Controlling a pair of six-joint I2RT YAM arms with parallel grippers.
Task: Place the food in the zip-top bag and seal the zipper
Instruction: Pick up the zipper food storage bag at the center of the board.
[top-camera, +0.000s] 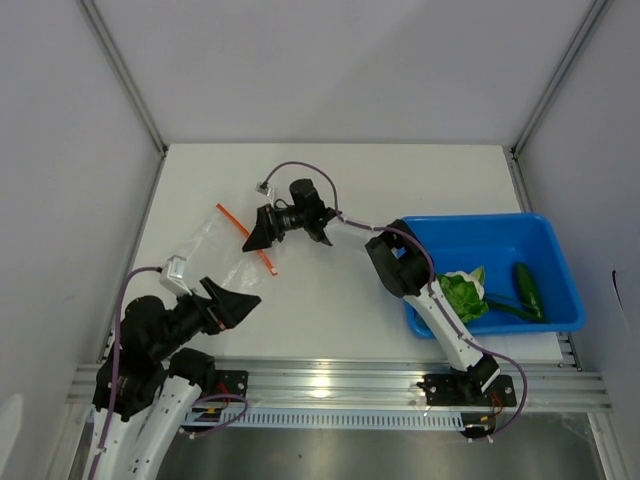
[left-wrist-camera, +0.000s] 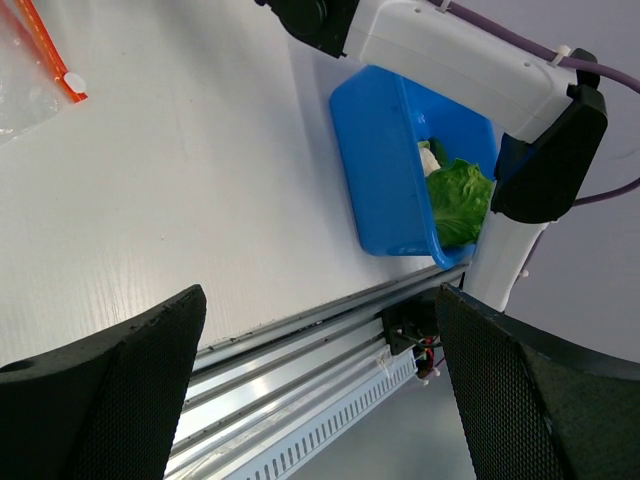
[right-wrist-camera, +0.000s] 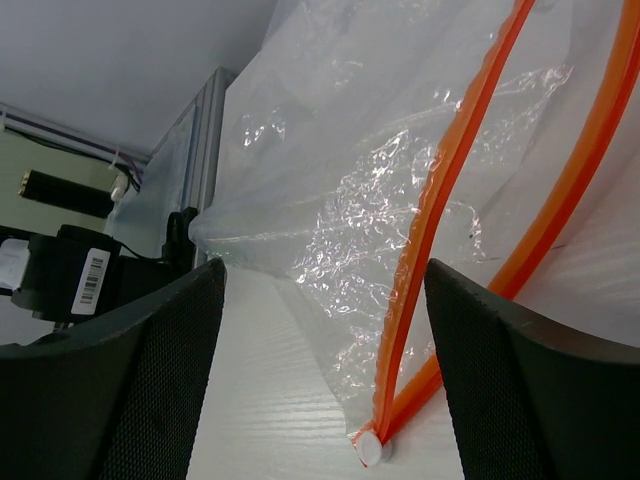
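Right gripper (right-wrist-camera: 320, 400): jaws spread wide, straddling the end of the bag's mouth, nothing pinched. I judge I am set here to take one lip and hold the mouth apart.
Zipper (right-wrist-camera: 440, 200): two orange strips meet at the white slider (right-wrist-camera: 370, 447) and part further on, so the mouth stands unsealed, as loading needs.
Bag (top-camera: 215, 245): clear and crinkled, lying on the table (top-camera: 330, 180) left of centre, between my two grippers; no food in it.
Contact: the film may rest against my right finger, but from the wrist view I cannot tell.
Left gripper (top-camera: 235, 303): jaws spread, holding nothing, hovering near the bag's near corner and well apart from the bin; probably there to steady the other lip.
Food (top-camera: 462, 295): leafy piece and a dark long piece (top-camera: 528, 290), both in the blue bin (top-camera: 470, 232) on the right, untouched.
Right arm: reaches across from the bin side to the bag.
Stage: opening the bag; loading and sealing not yet begun.
Risk: thin film could slide or collapse if only one lip is gripped.
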